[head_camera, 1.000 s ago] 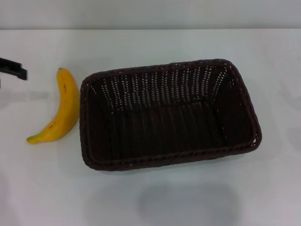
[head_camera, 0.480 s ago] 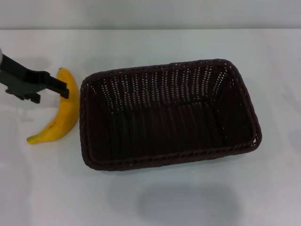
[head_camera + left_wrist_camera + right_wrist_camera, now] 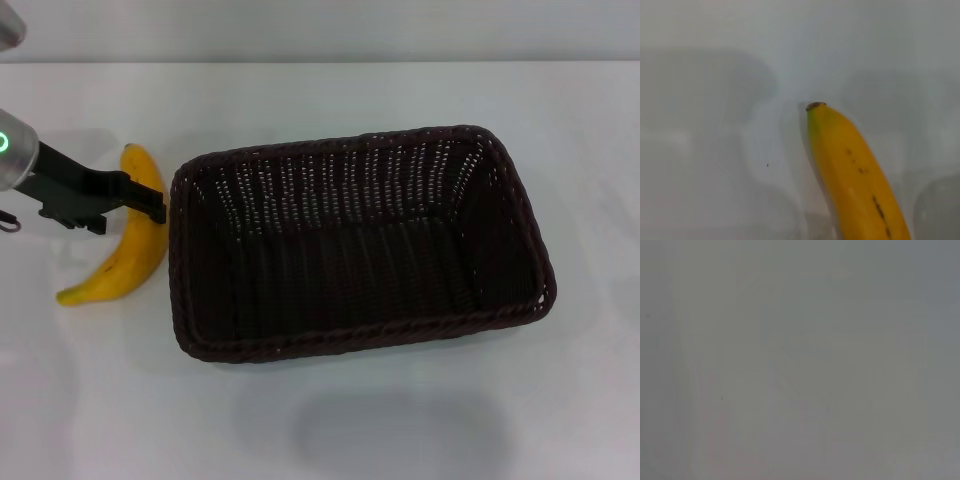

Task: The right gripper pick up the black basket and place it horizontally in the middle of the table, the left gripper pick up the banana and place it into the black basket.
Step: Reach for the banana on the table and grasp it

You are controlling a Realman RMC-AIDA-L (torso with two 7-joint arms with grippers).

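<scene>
The banana lies on the white table just left of the black basket, dark tip towards the back, stem end towards the front left. The basket sits lengthwise across the middle of the table and is empty. My left gripper, on the wrist with the green ring, reaches in from the left edge and hangs over the upper part of the banana, close to the basket's left rim. The left wrist view shows the banana with its dark tip on bare table. The right gripper is out of view.
A soft shadow lies on the table in front of the basket. The right wrist view shows only a plain grey-white surface.
My left gripper has come in from the left edge towards the basket and now hangs over the banana. The banana and the basket have not moved.
</scene>
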